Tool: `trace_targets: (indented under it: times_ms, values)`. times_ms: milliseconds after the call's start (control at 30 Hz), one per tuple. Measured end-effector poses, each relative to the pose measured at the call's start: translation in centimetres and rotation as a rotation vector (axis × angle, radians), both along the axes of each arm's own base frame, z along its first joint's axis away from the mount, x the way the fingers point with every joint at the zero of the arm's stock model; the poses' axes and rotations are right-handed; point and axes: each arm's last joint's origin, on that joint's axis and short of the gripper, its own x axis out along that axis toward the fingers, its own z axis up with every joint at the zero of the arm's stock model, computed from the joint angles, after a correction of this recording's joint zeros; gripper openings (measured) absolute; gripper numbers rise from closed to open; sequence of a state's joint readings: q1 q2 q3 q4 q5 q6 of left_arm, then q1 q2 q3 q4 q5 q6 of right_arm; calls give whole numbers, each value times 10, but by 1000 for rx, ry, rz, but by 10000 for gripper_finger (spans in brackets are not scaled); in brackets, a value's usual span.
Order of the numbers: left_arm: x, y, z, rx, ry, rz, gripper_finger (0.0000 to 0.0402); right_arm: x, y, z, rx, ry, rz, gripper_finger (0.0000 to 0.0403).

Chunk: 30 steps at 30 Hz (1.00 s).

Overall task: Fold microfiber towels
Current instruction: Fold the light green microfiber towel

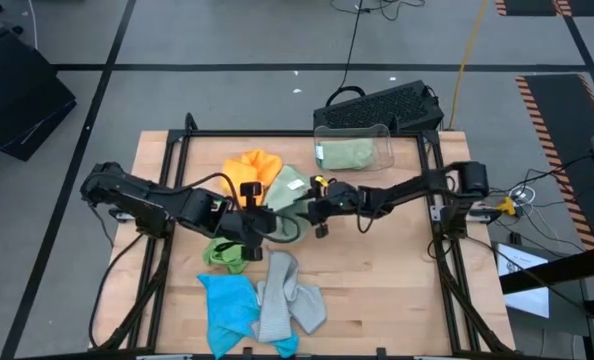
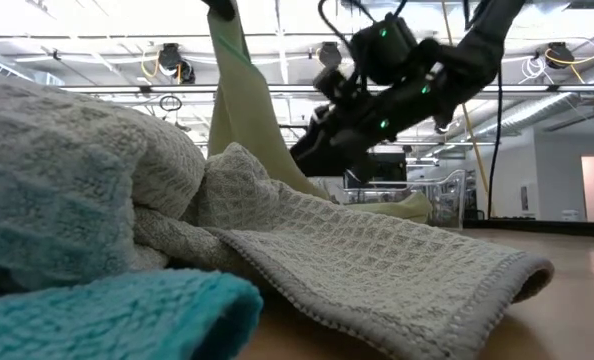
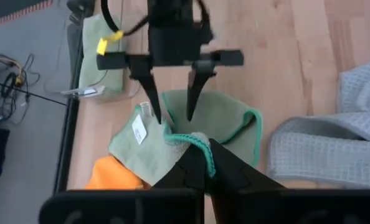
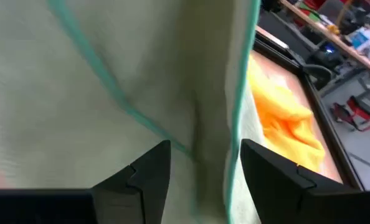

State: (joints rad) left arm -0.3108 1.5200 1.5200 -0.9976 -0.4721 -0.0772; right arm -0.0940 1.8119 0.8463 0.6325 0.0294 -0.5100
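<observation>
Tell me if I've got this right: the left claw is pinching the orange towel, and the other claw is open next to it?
Not quite. The left claw is pinching the pale green towel, as the left wrist view shows; the orange towel lies beside it. The right claw is indeed open there.

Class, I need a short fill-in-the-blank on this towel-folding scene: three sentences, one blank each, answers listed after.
1. The left gripper is shut on the edge of the pale ______ towel.
2. The right gripper hangs over that same towel with its fingers ______.
3. Beside the grey towel, at the table's front edge, lies a ______ towel.

Missing words: green; open; blue
</observation>
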Motion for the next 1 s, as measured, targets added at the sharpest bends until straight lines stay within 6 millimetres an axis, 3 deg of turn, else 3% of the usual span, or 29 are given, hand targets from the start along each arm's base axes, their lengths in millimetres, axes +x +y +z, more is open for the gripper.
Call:
trace_targets:
  times_ms: [233,467,667,1000]
  values:
    - [-12,-2,14,11,-57,-20,7,6,-12,-13,-18,-67,-51,166]
    - [-23,-2,22,27,-80,-20,6,0,-15,-10,-101,12,-174,21]
    - [-29,0,29,63,-103,-30,3,-23,-2,39,-124,75,-164,6]
    - [-31,3,33,103,-124,-17,5,-85,31,132,-87,-84,-111,2]
